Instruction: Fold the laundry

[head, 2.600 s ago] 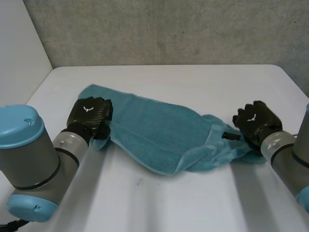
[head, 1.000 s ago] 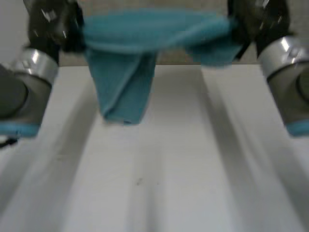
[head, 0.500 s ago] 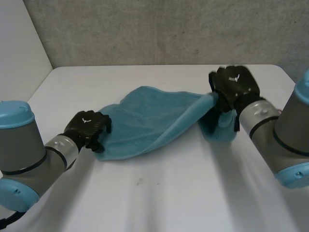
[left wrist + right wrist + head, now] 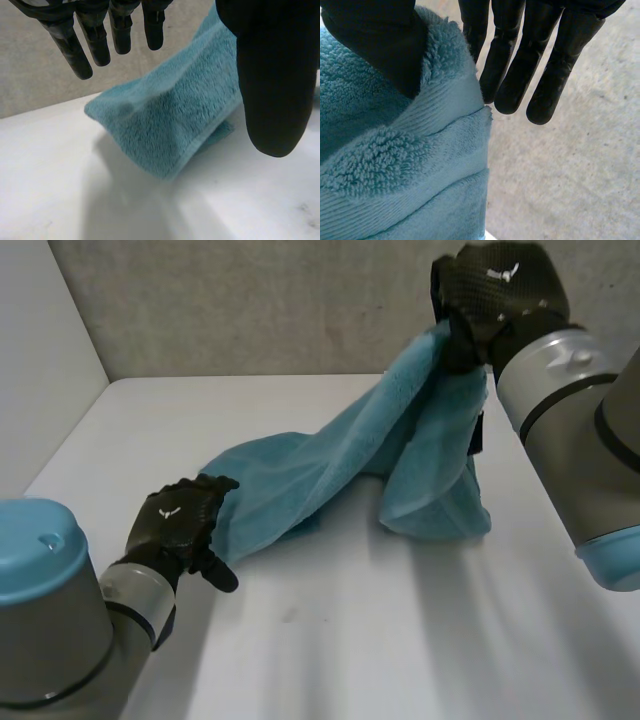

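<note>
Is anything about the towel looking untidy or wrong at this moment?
Yes. The teal towel is not flat: the right hand pinches one end high above the table, so it hangs bunched and twisted, while its other end lies on the table beside the open left hand, which holds nothing.

Left arm (image 4: 55, 640) and right arm (image 4: 590, 440) same build: fat grey cylinder joints, light-blue end caps, silver collar at each wrist. Left hand (image 4: 178, 523) and right hand (image 4: 497, 290) black, woven-texture back shell, small white logo on each. Fingers (image 4: 80, 47) slim, glossy black, rounded tips; thumb (image 4: 272, 85) much thicker.
</note>
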Tool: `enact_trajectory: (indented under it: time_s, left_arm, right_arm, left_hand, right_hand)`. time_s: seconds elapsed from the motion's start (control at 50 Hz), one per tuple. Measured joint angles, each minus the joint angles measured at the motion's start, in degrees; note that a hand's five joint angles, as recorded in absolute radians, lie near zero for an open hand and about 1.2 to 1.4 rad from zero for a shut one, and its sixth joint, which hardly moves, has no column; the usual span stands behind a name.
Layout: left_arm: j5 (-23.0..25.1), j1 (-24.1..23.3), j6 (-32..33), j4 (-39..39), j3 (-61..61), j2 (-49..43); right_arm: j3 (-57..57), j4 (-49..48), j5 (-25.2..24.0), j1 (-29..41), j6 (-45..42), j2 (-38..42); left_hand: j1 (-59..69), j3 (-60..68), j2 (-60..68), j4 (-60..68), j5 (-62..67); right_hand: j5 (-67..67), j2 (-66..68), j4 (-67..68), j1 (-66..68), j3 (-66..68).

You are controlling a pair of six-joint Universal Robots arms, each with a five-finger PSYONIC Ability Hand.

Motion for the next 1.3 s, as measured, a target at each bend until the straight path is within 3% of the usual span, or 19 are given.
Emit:
enact_trajectory:
  time_s: [0.18, 0.48, 0.82, 0.98, 1.3]
  left_arm:
    - [-6.99, -2.9, -4.27, 3.61, 0.5, -4.27]
    - [-8.85, -2.82, -7.1, 18.08, 6.25, -12.71]
    - [-10.13, -9.47, -10.47, 10.16, 3.16, -8.28]
    - [-12.48, -11.61, -10.66, 11.34, 1.83, -6.5]
    - [-14.6, -14.63, -9.09, 22.44, 13.69, -23.08]
  right_arm:
    - [-2.73, 1.44, 0.71, 1.76, 5.83, -3.71]
    - [-0.84, 2.58, 0.66, 1.74, 12.46, -8.01]
    - [-0.84, 2.15, 0.46, 1.13, 12.38, -8.08]
    - [-0.53, 2.14, 0.31, 1.12, 12.76, -7.5]
    - [0.15, 2.19, 0.31, 1.24, 15.78, -7.77]
  left_hand:
    - [0.0, 0.0, -0.1, 0.0, 0.0]
    - [0.0, 0.0, -0.11, 0.0, 0.0]
    - [0.0, 0.0, -0.19, 0.0, 0.0]
    - [0.0, 0.0, -0.19, 0.0, 0.0]
    - [0.0, 0.0, -0.19, 0.0, 0.0]
  right_hand:
    - [0.0, 0.0, 0.0, 0.3, 0.0]
    - [0.0, 0.0, 0.0, 0.3, 0.0]
    - [0.0, 0.0, 0.0, 0.3, 0.0]
    - [0.0, 0.0, 0.0, 0.3, 0.0]
    - [0.0, 0.0, 0.0, 0.3, 0.0]
